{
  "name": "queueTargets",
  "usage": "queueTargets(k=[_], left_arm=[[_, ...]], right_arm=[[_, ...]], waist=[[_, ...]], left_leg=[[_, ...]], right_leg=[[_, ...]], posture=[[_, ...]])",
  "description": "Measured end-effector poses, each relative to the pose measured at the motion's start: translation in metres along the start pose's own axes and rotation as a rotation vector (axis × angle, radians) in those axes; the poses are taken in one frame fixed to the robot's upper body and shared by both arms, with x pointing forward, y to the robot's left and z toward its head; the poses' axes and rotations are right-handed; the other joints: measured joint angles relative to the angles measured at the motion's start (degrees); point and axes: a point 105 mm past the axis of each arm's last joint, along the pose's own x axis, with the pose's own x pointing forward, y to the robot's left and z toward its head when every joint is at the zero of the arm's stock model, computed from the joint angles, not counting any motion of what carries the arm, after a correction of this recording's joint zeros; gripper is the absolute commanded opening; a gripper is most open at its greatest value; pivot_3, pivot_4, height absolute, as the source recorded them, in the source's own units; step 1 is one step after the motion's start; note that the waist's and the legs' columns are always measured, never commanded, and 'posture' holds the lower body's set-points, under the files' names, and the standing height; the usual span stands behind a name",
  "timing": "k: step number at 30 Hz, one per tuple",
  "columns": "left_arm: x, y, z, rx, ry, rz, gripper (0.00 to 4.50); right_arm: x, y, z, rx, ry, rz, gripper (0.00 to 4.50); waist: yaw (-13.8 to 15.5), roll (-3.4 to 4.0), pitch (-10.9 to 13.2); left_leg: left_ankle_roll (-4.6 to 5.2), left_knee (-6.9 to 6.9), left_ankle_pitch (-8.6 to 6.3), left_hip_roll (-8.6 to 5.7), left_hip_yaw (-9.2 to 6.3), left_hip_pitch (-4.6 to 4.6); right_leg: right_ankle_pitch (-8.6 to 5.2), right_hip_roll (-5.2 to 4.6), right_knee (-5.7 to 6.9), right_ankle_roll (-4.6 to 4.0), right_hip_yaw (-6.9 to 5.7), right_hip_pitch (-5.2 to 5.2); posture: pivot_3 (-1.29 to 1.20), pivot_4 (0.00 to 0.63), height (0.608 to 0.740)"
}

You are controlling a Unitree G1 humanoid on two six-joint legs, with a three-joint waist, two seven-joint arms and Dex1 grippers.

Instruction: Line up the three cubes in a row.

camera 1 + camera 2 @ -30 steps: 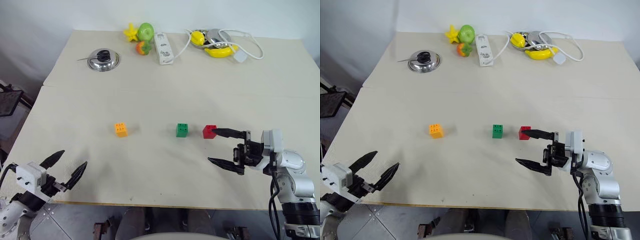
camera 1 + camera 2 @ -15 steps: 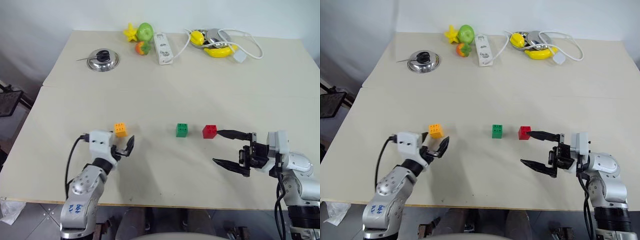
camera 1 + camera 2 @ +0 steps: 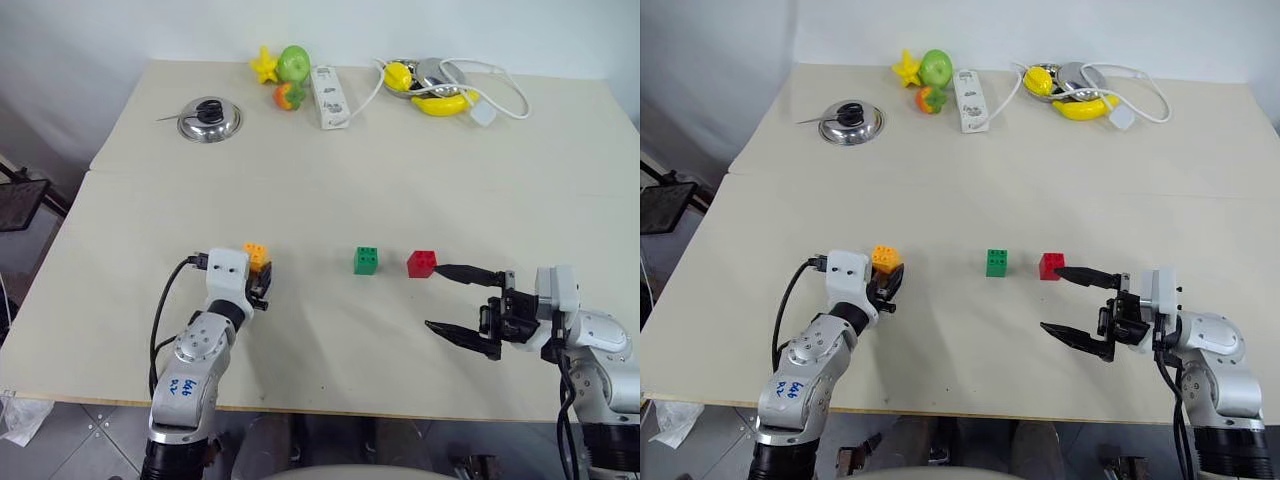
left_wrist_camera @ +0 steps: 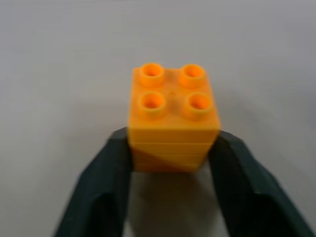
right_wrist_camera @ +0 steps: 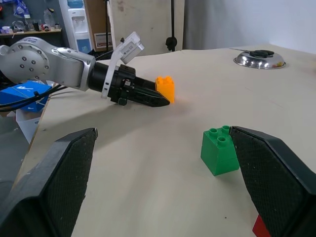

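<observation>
Three studded cubes sit on the beige table (image 3: 330, 190). My left gripper (image 3: 260, 277) is shut on the orange cube (image 3: 257, 254), which rests on the table at the left; in the left wrist view its black fingers (image 4: 116, 163) press both sides of that cube (image 4: 173, 118). The green cube (image 3: 366, 260) and the red cube (image 3: 421, 263) stand close together to the right. My right gripper (image 3: 436, 297) is open, pointing left, with its upper fingertip just right of the red cube and nothing between its fingers.
At the table's far edge lie a steel pot lid (image 3: 209, 118), toy fruits (image 3: 285, 72), a white power strip (image 3: 328, 95), and a bowl with a banana and a lemon (image 3: 430, 88) beside a white cable. The table's front edge runs well nearer to me than both grippers.
My left arm swung in from the front left corner to the orange cube and closed its fingers on it. The right gripper has stayed in place and open.
</observation>
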Motion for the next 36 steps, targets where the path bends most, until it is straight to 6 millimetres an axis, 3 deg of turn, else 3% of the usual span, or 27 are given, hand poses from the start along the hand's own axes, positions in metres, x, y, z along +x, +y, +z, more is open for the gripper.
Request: queueTargets(k=[3, 6, 10, 13, 16, 21, 24, 31, 36], left_arm=[[0.005, 0.000, 0.001, 0.040, -0.033, -0.084, 1.49], [0.005, -0.005, 0.006, 0.143, -0.106, -0.348, 1.49], [0.004, 0.004, 0.018, 0.338, -0.179, -0.614, 1.49], [0.017, 0.015, 0.036, 0.426, -0.190, -0.802, 1.49], [0.030, 0.013, 0.054, 0.486, -0.206, -0.958, 1.49], [0.042, 0.001, 0.045, 0.507, -0.132, -1.168, 1.49], [0.044, -0.006, 0.036, 0.513, -0.080, -1.254, 1.49], [0.052, -0.012, 0.020, 0.513, -0.021, -1.269, 1.49], [0.060, -0.021, 0.022, 0.517, -0.034, -1.246, 1.49]], right_arm=[[-0.001, 0.002, 0.000, 0.000, 0.004, -0.014, 4.50], [-0.011, 0.004, 0.003, -0.008, 0.011, -0.053, 4.50], [-0.028, 0.009, 0.007, -0.015, 0.042, -0.102, 4.50], [-0.049, 0.015, 0.006, 0.000, 0.089, -0.169, 4.50], [-0.061, 0.020, 0.003, 0.012, 0.113, -0.217, 4.50], [-0.064, 0.028, 0.001, 0.019, 0.104, -0.272, 4.50], [-0.061, 0.029, 0.003, 0.013, 0.096, -0.282, 4.50], [-0.059, 0.029, 0.003, 0.007, 0.089, -0.296, 4.50], [-0.058, 0.029, 0.002, 0.011, 0.085, -0.294, 4.50]], waist=[[0.1, 0.01, 0.0], [-0.1, 0.02, 0.0], [-0.1, 0.08, 0.0], [0.5, 0.07, 0.0], [0.3, 0.06, 0.0], [-0.4, -0.01, 0.0], [-0.5, -0.04, 0.0], [-0.1, -0.08, 0.1], [0.3, -0.10, 0.1]], left_leg=[[-0.01, 0.02, 0.00, 0.00, 0.00, 0.00], [-0.04, 0.00, -0.02, 0.02, 0.02, -0.04], [-0.05, -0.01, -0.03, 0.00, 0.05, -0.04], [0.01, 0.01, 0.00, -0.05, 0.07, -0.07], [0.07, -0.01, -0.01, -0.13, 0.17, -0.06], [0.08, -0.07, -0.02, -0.20, 0.27, -0.07], [0.08, -0.04, -0.02, -0.17, 0.28, -0.07], [0.11, 0.00, -0.03, -0.07, 0.19, -0.11], [0.20, 0.05, -0.02, -0.09, 0.14, -0.13]], right_leg=[[0.00, -0.02, 0.03, 0.00, 0.00, -0.02], [-0.02, -0.01, 0.03, -0.03, -0.03, -0.10], [-0.02, -0.01, 0.01, -0.03, -0.05, -0.10], [0.00, 0.00, 0.00, 0.00, -0.09, -0.08], [0.03, 0.00, -0.02, 0.06, -0.07, -0.06], [0.03, 0.21, -0.10, 0.06, -0.10, -0.10], [0.03, 0.23, -0.07, 0.06, -0.09, -0.11], [0.03, 0.16, -0.05, 0.07, -0.06, -0.11], [0.08, 0.08, -0.04, 0.15, -0.03, -0.06]], posture=[[0.00, 0.150, 0.740], [0.00, 0.150, 0.740], [0.00, 0.150, 0.740], [0.00, 0.150, 0.740], [0.00, 0.150, 0.740], [0.00, 0.150, 0.740], [0.00, 0.150, 0.740], [0.00, 0.150, 0.740], [0.00, 0.150, 0.740]])
